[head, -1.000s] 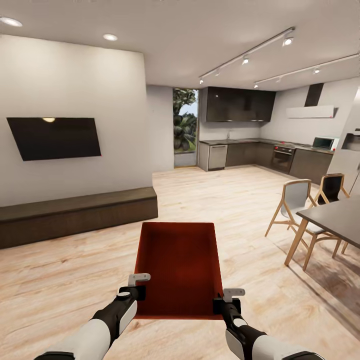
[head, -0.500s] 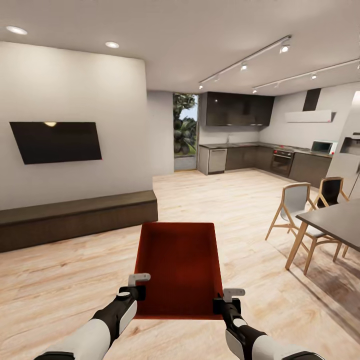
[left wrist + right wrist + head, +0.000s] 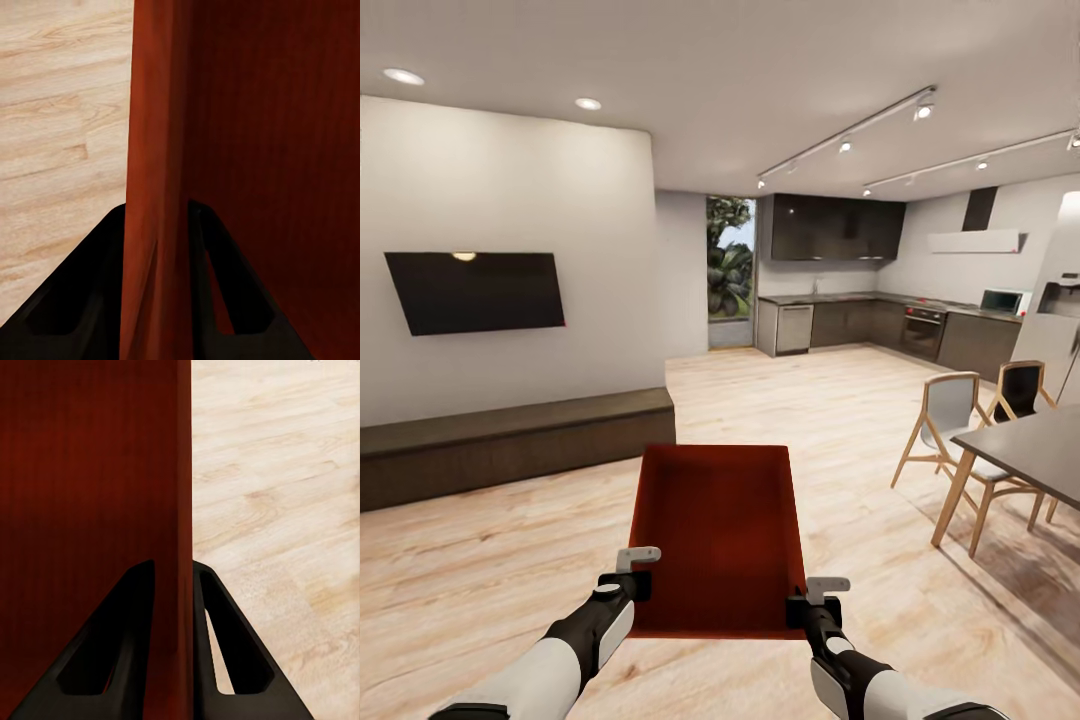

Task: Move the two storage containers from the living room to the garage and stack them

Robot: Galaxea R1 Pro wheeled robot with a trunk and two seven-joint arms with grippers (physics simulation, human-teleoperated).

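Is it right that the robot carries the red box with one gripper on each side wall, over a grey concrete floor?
Not quite: the floor is light wood planks, as the head view shows. The rest holds: the left gripper and right gripper each clamp a side wall of the red box.

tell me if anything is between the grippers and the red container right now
Nothing is. The left gripper and right gripper each clamp a side wall of the storage container, one finger inside and one outside, as both wrist views show.

Light wood-plank floor [image 3: 490,580] spans room. Long low dark bench [image 3: 510,445] stands on it along white wall. Dining table [image 3: 1025,450] and two chairs [image 3: 950,420] stand on floor at right.
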